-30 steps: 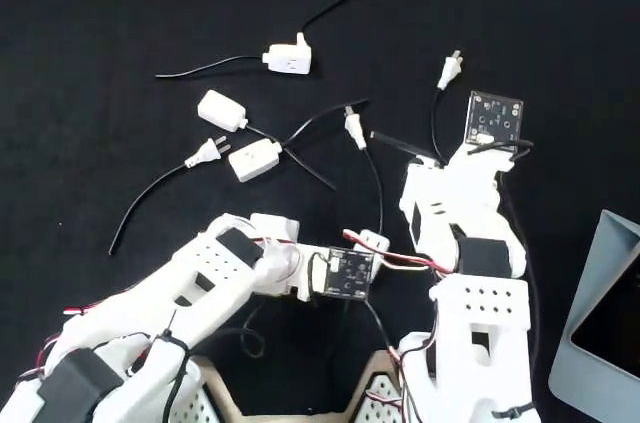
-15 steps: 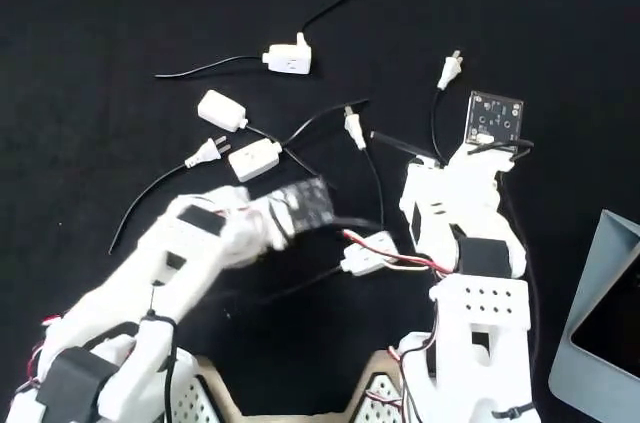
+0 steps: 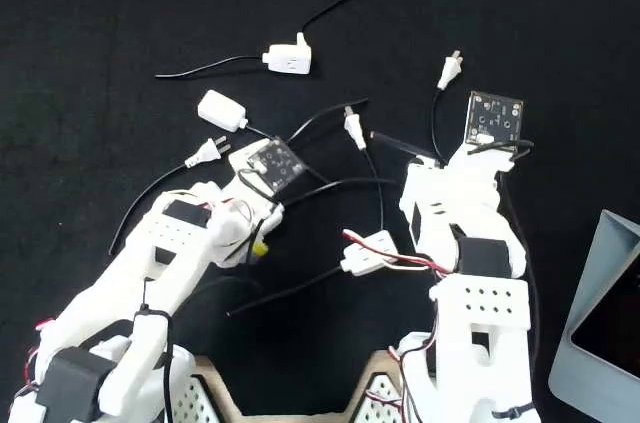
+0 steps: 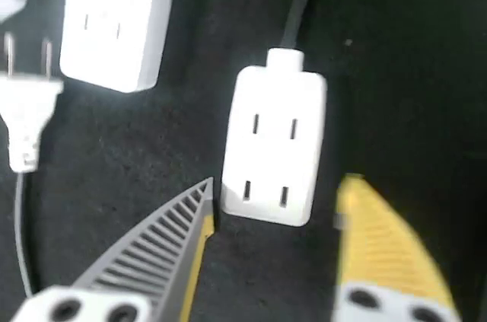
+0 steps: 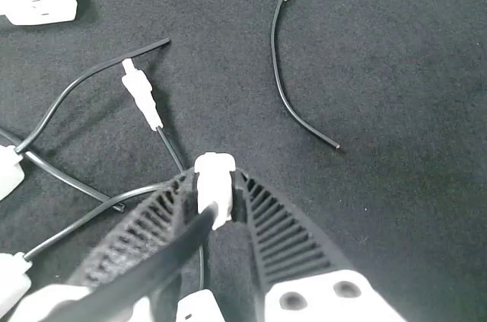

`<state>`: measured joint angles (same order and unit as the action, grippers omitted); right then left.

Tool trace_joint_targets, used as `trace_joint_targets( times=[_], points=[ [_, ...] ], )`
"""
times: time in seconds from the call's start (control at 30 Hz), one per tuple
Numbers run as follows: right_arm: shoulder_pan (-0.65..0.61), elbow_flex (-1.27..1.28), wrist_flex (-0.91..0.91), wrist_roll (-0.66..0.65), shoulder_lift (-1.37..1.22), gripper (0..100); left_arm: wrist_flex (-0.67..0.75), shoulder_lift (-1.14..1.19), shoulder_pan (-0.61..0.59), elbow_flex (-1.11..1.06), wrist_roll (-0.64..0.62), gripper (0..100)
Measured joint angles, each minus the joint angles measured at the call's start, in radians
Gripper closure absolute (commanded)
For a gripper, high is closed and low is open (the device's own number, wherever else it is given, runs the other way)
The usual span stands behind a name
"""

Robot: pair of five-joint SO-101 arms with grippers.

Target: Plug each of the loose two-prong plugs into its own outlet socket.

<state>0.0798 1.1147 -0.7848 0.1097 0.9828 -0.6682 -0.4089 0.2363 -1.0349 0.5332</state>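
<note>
So here's where we stand: our left gripper [image 4: 278, 185] is spread wide with a jaw on either side of a white outlet block [image 4: 274, 132] lying flat on the black tabletop [image 3: 560, 33], having just let go of it. Our right gripper [image 5: 213, 183] is clamped shut on a plug [image 5: 214, 164], over on the right side and well apart from that block. Stuff we think could bite us: one left jaw tip sits just beside the block's corner while the other has more room, so closing from here could catch the corner and spin the block instead of squeezing it square. There's a second outlet block [image 4: 114, 21] and a loose plug [image 4: 27, 109] near it too, and a sloppy approach could shove either one. The cords [image 3: 350, 181] cross each other around the middle, so lifting the block might drag a neighbour along. On the right, only a stub of the plug pokes past the jaws and we can't see its prongs, so we can't tell how they're facing. Pushing it in at a bad angle could twist it in the grip or pop it out. And bringing both arms together risks a bump.
</note>
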Motion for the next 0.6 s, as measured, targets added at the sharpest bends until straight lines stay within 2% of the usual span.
trace_joint_targets(
  times=[0.17, 0.27, 0.47, 0.6],
  points=[
    [-0.006, -0.002, -0.018, 0.000, 0.000, 98.5, -0.080, 0.000, 0.000, 0.044, -0.034, 70],
    [-0.060, -0.032, -0.077, 0.000, 0.000, 98.5, -0.163, -0.035, -0.054, 0.078, -0.057, 70],
    [-0.287, -0.068, -0.137, 0.000, 0.002, 98.5, -0.273, -0.278, -0.259, 0.080, -0.135, 70],
    [-0.437, -0.083, -0.138, 0.000, -0.015, 98.5, -0.298, -0.486, -0.385, -0.017, -0.164, 70]
  ],
)
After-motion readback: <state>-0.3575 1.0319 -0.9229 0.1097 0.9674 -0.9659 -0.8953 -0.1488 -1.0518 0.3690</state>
